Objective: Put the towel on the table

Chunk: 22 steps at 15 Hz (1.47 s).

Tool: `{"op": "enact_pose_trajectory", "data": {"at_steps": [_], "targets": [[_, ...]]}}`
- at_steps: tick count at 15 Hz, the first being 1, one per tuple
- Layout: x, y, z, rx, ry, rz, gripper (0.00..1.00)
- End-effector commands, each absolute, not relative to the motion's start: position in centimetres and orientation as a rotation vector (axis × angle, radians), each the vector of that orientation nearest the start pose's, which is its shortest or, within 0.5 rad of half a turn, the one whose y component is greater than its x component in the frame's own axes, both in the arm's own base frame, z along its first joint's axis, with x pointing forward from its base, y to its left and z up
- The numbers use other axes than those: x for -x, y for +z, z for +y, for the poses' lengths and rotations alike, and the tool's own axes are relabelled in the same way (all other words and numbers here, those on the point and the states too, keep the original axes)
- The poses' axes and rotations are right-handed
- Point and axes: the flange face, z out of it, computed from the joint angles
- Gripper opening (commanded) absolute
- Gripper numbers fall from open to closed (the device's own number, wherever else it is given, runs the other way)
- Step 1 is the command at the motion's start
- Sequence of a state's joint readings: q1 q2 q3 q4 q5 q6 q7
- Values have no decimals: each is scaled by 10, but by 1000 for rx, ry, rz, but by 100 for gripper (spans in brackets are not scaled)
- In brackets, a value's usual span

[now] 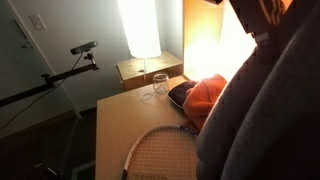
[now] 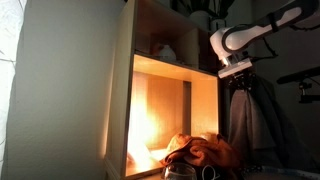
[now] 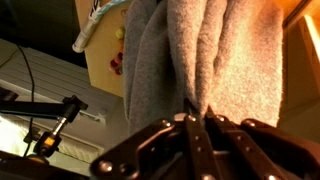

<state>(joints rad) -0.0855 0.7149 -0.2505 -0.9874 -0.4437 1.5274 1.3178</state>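
The gripper [image 3: 196, 108] is clamped on a fold of the towel [image 3: 205, 50], which hangs in the air below it, not yet lying on the table [image 1: 118, 120]. The arm should probably carry the cloth over bare tabletop, clear of the tennis racket [image 1: 160, 152], and lower it until it pools before letting go.

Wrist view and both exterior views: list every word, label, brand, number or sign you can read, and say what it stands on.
No text can be read in any view.
Small red objects on the tan board behind the towel, wrist view: no text to read.
Orange marks on the dark object, top of an exterior view: too blurred to read.
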Motion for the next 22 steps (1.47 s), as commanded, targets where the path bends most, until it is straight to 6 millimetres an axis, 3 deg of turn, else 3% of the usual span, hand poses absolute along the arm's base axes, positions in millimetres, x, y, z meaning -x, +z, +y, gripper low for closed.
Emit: {"op": "enact_pose_trajectory", "data": {"at_steps": [1, 4, 13, 22], "targets": [[-696, 467, -225, -1841, 221, -1813, 7], [-696, 480, -224, -1898, 240, -1813, 7], [-686, 556, -222, -2143, 386, -1772, 7], [-663, 618, -218, -2203, 483, -1762, 7]]}}
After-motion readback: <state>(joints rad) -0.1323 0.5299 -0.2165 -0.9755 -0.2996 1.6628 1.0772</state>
